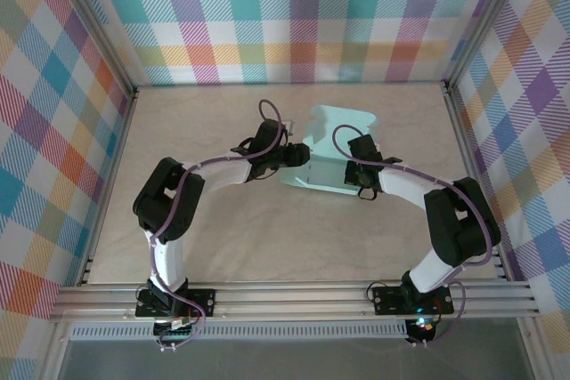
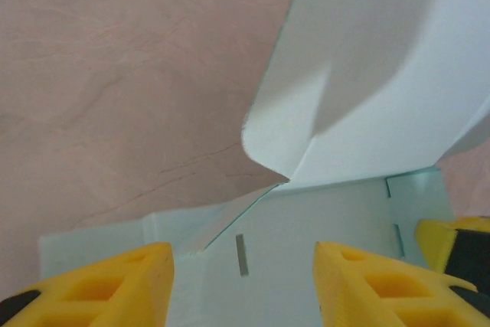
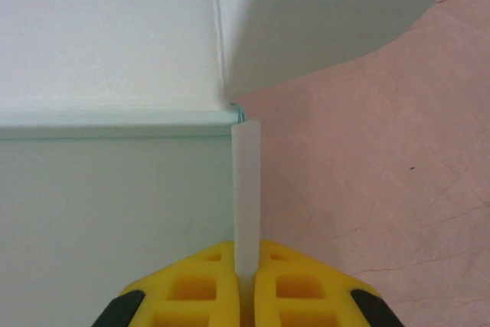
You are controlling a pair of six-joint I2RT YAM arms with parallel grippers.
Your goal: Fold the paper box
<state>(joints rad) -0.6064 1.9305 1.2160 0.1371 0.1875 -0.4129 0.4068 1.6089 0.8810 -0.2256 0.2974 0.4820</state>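
Paper box (image 1: 337,131), pale mint-green thin card, partly folded: it lies slightly right of centre on the table, between the two gripper heads.

Enclosure: multicoloured plaid fabric walls (image 1: 294,15) on three sides, with a silver aluminium rail (image 1: 294,300) along the near edge.

Table (image 1: 223,229): flat beige surface with a faint marbled pattern, bearing the box.

Left arm (image 1: 178,193): black and white jointed links with a purple cable, reaching in to the box's left side.

Right arm (image 1: 454,220): same build, reaching in to the box's right side.

Box detail: in the left wrist view one large rounded flap (image 2: 367,74) stands tilted up off the flat panel, its free corner lifted clear of the table.

Left gripper (image 2: 243,262): yellow fingers (image 2: 115,285) set apart, poised over the flat panel, one to either side of a narrow grey slot (image 2: 242,254).

Right gripper (image 3: 246,254): yellow fingers (image 3: 191,285) pressed together, clamped on a thin upright side flap (image 3: 246,181) seen edge-on at the box's corner.
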